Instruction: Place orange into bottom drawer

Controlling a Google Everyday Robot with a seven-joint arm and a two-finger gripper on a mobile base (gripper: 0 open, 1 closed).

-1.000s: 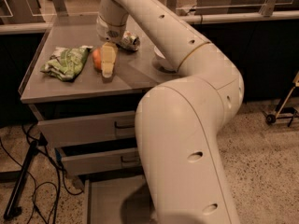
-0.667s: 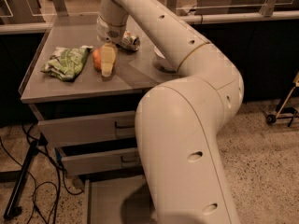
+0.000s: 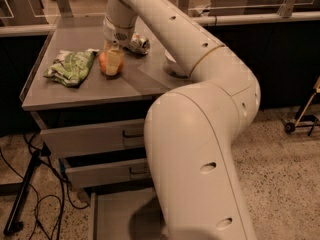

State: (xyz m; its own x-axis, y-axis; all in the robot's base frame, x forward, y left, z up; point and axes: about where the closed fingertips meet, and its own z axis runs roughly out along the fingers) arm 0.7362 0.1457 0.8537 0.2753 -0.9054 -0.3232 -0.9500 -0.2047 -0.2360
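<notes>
The orange (image 3: pixel 103 64) sits on the grey cabinet top (image 3: pixel 130 86), just right of a green-and-white snack bag (image 3: pixel 70 67). My gripper (image 3: pixel 114 62) reaches down from the white arm and is right at the orange, covering its right side. The bottom drawer (image 3: pixel 114 215) is pulled out at floor level, below the two upper drawers; its flat grey floor shows, and my arm hides its right part.
A crumpled silvery object (image 3: pixel 138 44) lies behind the gripper. A white bowl (image 3: pixel 170 67) is mostly hidden behind my arm. The middle drawer (image 3: pixel 102 171) stands slightly out. A black stand and cables (image 3: pixel 25 194) are on the floor to the left.
</notes>
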